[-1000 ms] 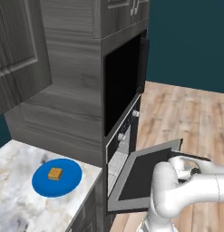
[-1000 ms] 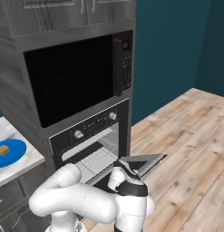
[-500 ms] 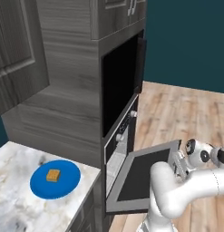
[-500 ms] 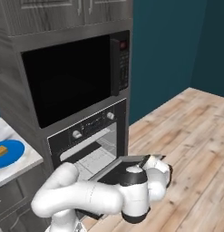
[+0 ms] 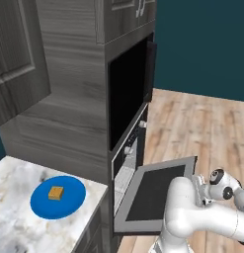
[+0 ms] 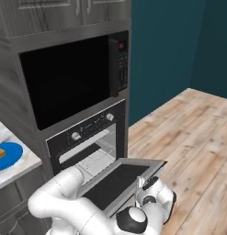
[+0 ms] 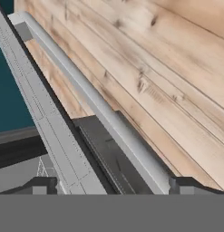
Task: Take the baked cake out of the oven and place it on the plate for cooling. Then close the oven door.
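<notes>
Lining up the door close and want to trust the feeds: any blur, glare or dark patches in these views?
Left base view: sharp, even light; the oven cavity is pale and well lit. Right base view: no glare on the oven door. Hand view: the handle is soft, close to the lens.

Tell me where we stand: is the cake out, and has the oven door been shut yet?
Done: the baked cake sits on the plate on the counter. In hand: the gripper is at the oven door, fingers spread wide either side of its edge and silver handle, not clamped. Left: the door hangs partly open below the oven and needs pushing shut.
</notes>
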